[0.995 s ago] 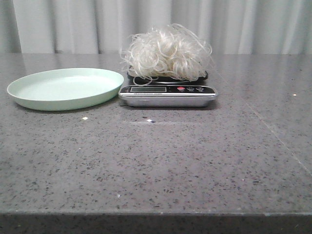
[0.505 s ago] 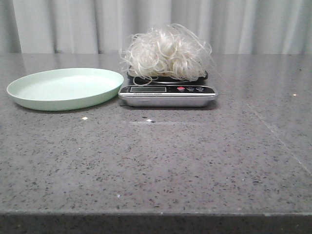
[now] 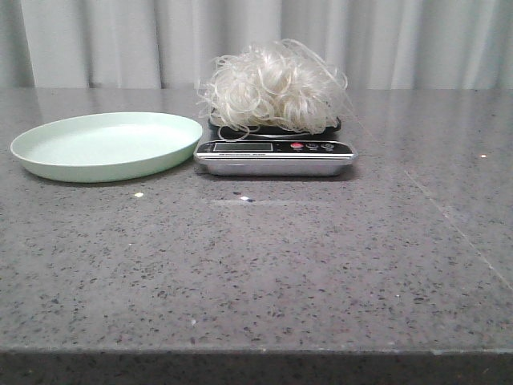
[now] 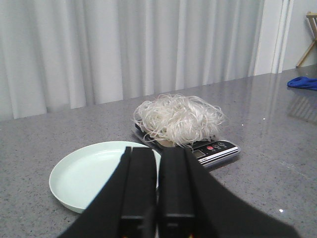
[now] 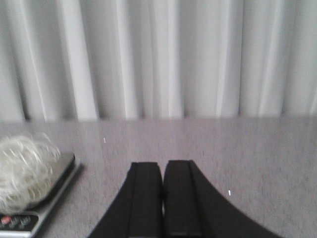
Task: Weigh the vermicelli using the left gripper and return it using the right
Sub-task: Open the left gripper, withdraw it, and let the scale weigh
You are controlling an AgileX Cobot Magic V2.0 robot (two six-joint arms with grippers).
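Note:
The vermicelli [image 3: 274, 87], a fluffy clump of white looping strands, rests on the black platform of a small silver scale [image 3: 275, 156] at the back middle of the table. The clump shows too in the left wrist view [image 4: 179, 119] and at the edge of the right wrist view [image 5: 22, 171]. My left gripper [image 4: 158, 149] is shut and empty, held back from the scale, over the near rim of the plate. My right gripper [image 5: 163, 163] is shut and empty, off to the right of the scale [image 5: 39, 198]. Neither arm shows in the front view.
A pale green plate [image 3: 108, 144] lies empty just left of the scale, also in the left wrist view [image 4: 94, 171]. White curtains hang behind the grey speckled table. A blue cloth [image 4: 303, 82] lies far off at the table's edge.

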